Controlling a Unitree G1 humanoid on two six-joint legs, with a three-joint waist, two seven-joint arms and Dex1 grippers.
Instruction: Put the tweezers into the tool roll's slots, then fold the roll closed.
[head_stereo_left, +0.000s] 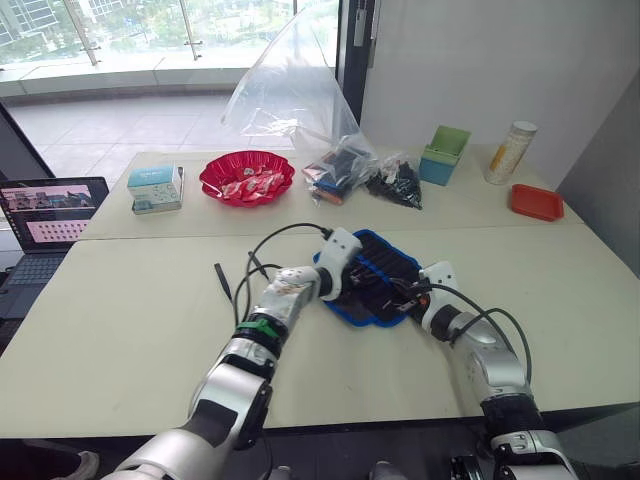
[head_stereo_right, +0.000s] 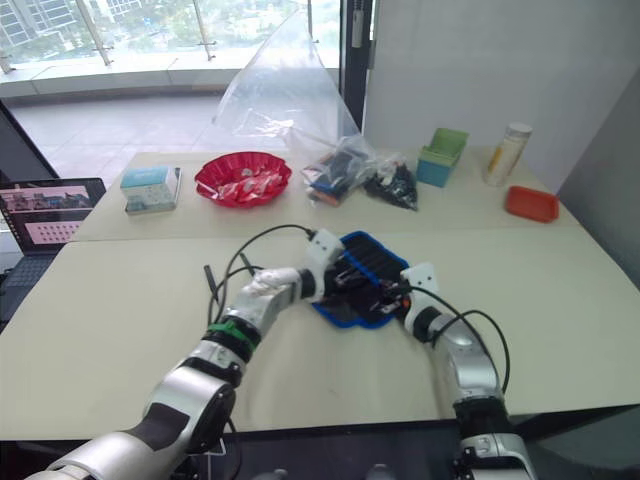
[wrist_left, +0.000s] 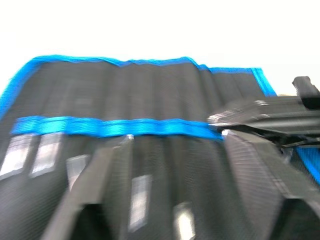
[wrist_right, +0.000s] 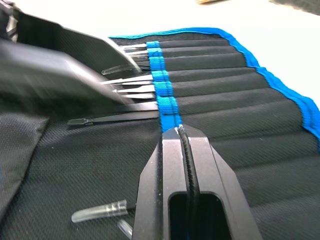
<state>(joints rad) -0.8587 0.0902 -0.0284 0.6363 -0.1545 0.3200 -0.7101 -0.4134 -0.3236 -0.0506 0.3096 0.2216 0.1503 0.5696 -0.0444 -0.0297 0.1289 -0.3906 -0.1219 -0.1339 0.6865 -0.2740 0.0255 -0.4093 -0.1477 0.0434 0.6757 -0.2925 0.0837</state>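
Note:
The tool roll (head_stereo_left: 372, 262) lies unfolded mid-table, black with blue trim. Several tweezers (wrist_right: 131, 118) sit in its slots (wrist_right: 220, 102), tips sticking out past the blue band. My right gripper (wrist_right: 179, 132) is on the roll's near right side, shut on a pinched fold of its black fabric. From the left, my left gripper (wrist_left: 177, 145) is opening just above the fabric with nothing between its fingers (wrist_left: 95, 200). A slim black piece (head_stereo_left: 222, 278) lies on the table left of my left arm.
A black cable (head_stereo_left: 262, 245) loops beside my left arm. On the far table stand a red bowl (head_stereo_left: 247, 177), a clear plastic bag (head_stereo_left: 295, 95), a blue-green bin (head_stereo_left: 443, 155), a bottle (head_stereo_left: 510, 152), a red tray (head_stereo_left: 536, 202) and a box (head_stereo_left: 156, 188). A laptop (head_stereo_left: 50, 215) sits far left.

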